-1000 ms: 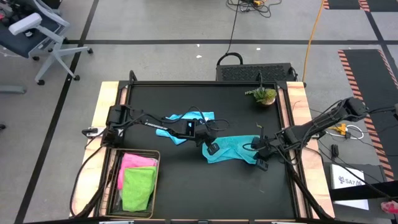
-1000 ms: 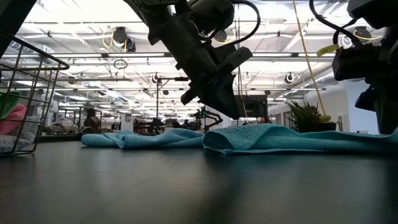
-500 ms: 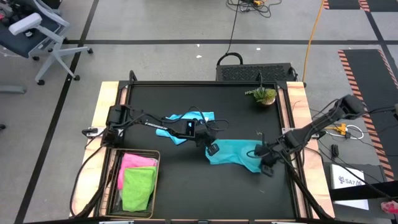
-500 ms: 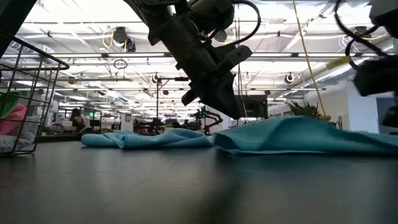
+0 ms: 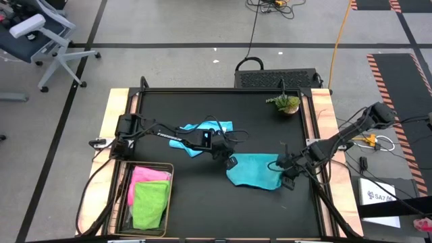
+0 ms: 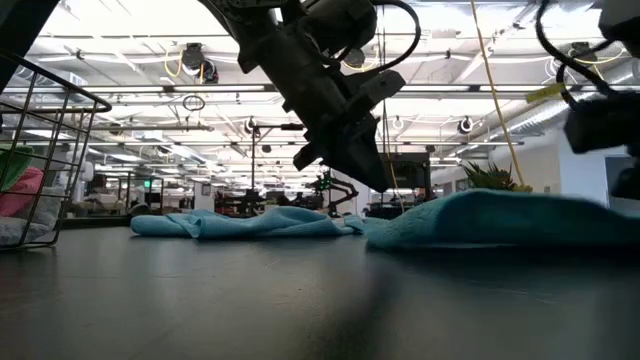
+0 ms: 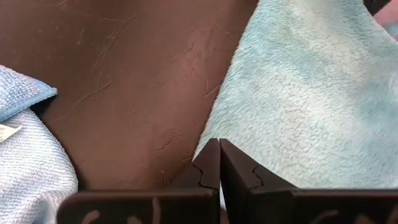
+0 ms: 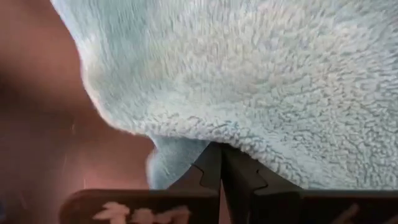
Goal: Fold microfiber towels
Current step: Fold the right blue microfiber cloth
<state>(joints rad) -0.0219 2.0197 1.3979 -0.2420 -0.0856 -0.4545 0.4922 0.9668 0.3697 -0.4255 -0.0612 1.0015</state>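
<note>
Teal towel [image 5: 253, 171] now doubled, shorter; right gripper [image 5: 286, 166] pinches its right edge, left gripper [image 5: 228, 160] is shut above its left edge.

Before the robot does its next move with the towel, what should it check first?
1. Right claw shut on the soft teal microfiber towel: ok, the edge is pinched in the right wrist view.
2. Left claw shut above the teal towel's left edge: ok. Whether it pinches cloth: no.
3. Teal towel folded flat: not ok, one side is lifted.
4. Crumpled light blue microfiber towel out of the way: ok, it lies apart.
5. Pink cloth and lime green cloth inside the rectangular wire mesh basket: ok.
</note>
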